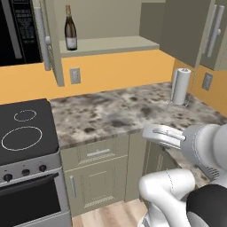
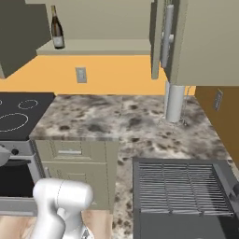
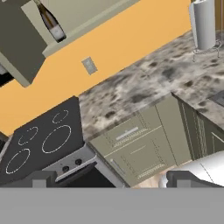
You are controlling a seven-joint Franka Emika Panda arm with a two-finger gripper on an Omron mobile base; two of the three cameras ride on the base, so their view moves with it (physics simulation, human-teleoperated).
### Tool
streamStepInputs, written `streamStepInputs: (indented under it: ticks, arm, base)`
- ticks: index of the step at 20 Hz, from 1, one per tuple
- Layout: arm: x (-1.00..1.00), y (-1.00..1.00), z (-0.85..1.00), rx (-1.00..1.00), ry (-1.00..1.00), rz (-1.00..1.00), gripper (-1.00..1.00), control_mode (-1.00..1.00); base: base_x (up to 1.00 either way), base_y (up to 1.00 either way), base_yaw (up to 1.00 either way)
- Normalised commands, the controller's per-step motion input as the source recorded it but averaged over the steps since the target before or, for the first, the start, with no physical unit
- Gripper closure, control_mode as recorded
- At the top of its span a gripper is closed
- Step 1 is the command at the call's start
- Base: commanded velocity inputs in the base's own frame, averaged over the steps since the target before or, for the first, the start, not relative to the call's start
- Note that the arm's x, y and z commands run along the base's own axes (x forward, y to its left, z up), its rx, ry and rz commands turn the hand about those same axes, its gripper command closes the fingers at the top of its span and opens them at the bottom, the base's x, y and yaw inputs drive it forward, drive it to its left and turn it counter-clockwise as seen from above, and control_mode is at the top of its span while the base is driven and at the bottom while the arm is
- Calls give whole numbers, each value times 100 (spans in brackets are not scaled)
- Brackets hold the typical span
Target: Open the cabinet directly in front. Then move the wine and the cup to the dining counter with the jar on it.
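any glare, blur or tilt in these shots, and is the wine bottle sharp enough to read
Left base view: even flat light, no glare, wine bottle crisp on the open cabinet shelf, label text too small to read. Right base view: equally flat, soft shade under the shelf. Hand view: whole kitchen rolled, counter running diagonally, paper towel roll leaning; no blur.

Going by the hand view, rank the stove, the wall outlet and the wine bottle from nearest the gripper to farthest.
From the open gripper:
1. Stove, just beyond the fingertips, low on the left.
2. Wall outlet, on the orange wall above the counter.
3. Wine bottle, up on the open cabinet's shelf.
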Motion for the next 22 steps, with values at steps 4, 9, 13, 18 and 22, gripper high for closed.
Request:
streamStepInputs:
  ticks: [4,9,13,18,22]
  arm:
    - [0,0,0,0,0,0,-100,100]
    - [0,0,0,0,0,0,-100,100]
    - [0,0,0,0,0,0,-100,100]
    - [0,0,0,0,0,0,-100,100]
    - [0,0,0,0,0,0,-100,100]
  base:
    - [100,-33,0]
    - [100,-20,0]
    - [30,4,7]
    - [100,23,-13]
    - [100,0,-9]
